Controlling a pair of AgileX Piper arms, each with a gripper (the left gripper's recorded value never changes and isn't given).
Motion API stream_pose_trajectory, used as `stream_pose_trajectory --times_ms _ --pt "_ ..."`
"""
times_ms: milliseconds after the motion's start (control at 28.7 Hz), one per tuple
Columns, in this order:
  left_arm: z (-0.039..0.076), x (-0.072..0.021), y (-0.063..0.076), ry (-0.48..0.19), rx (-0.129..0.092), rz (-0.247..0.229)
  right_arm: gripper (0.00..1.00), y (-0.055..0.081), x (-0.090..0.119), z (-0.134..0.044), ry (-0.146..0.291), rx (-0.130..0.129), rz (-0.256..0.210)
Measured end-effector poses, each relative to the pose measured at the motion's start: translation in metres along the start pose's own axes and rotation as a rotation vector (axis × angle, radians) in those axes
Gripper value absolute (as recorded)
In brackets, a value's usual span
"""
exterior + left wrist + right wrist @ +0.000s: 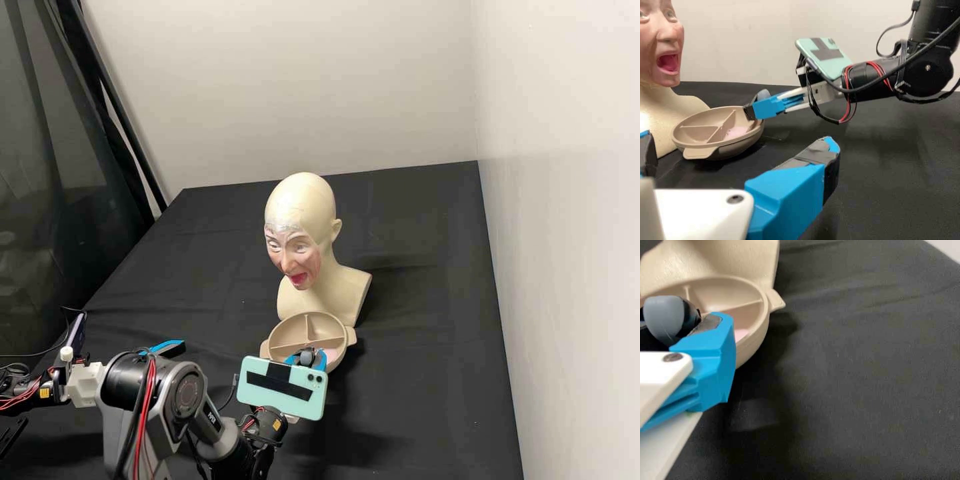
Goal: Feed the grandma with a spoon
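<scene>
The grandma mannequin head (pixel 300 247) stands mid-bench with its mouth (pixel 668 62) wide open. In front of its chest sits a beige divided bowl (pixel 293 333) holding some pink food (pixel 735 132). My right gripper (pixel 310 360), on the arm carrying a mint-green phone (pixel 283 387), hangs over the bowl's near rim (pixel 715 145), shut on a grey spoon (pixel 667 317) whose end points into the bowl. My left gripper (pixel 735 150) stays low over the bench on the near left, open and holding nothing, with one blue finger (pixel 167 347) seen beside the right arm.
A white wall (pixel 567 233) borders the bench on the right and another closes the back. A dark panel (pixel 47 167) leans at the left. Red cables (pixel 20 393) trail at the near left. Bare black cloth (pixel 427 320) lies right of the bowl.
</scene>
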Motion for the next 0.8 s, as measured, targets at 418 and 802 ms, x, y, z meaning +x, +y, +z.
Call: stream_pose_trajectory --times_ms 418,802 --pt "0.008 0.0006 -0.001 -0.029 0.004 -0.003 0.0 -0.006 0.015 0.001 0.019 0.001 0.005" --pt "0.009 0.0017 -0.004 -0.034 0.007 -0.011 0.0 -0.011 0.028 -0.002 0.025 0.005 0.011"
